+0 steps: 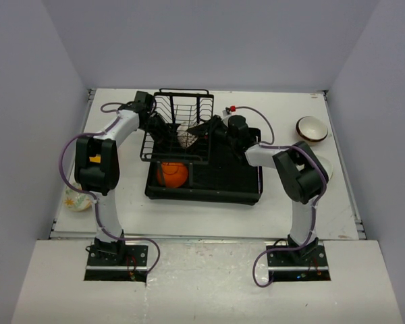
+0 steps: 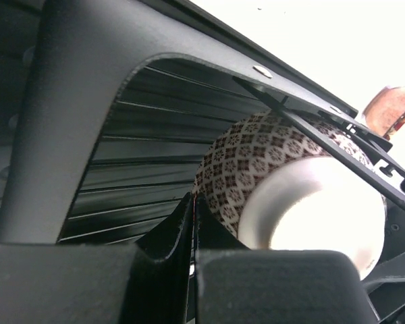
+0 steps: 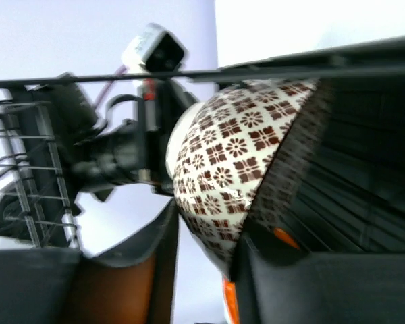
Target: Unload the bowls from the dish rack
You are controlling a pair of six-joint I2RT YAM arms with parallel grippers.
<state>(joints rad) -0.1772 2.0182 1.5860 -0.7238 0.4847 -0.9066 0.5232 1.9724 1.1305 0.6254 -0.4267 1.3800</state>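
Note:
The black wire dish rack (image 1: 182,108) joins a black shallow tray (image 1: 229,185). A white floral-patterned bowl (image 1: 187,138) stands on edge at the rack's front, between my two grippers. My right gripper (image 1: 202,131) is closing on it. In the right wrist view the bowl (image 3: 236,148) sits between the fingers (image 3: 163,233). My left gripper (image 1: 165,131) is shut and empty. Its tips (image 2: 194,206) are right beside the bowl's patterned side (image 2: 250,162). An orange bowl (image 1: 172,174) lies at the tray's left end.
A red bowl with a white inside (image 1: 312,128) stands on the table at the far right. A pale patterned bowl (image 1: 77,200) lies at the left table edge, partly behind my left arm. A white object (image 1: 326,165) shows behind my right arm.

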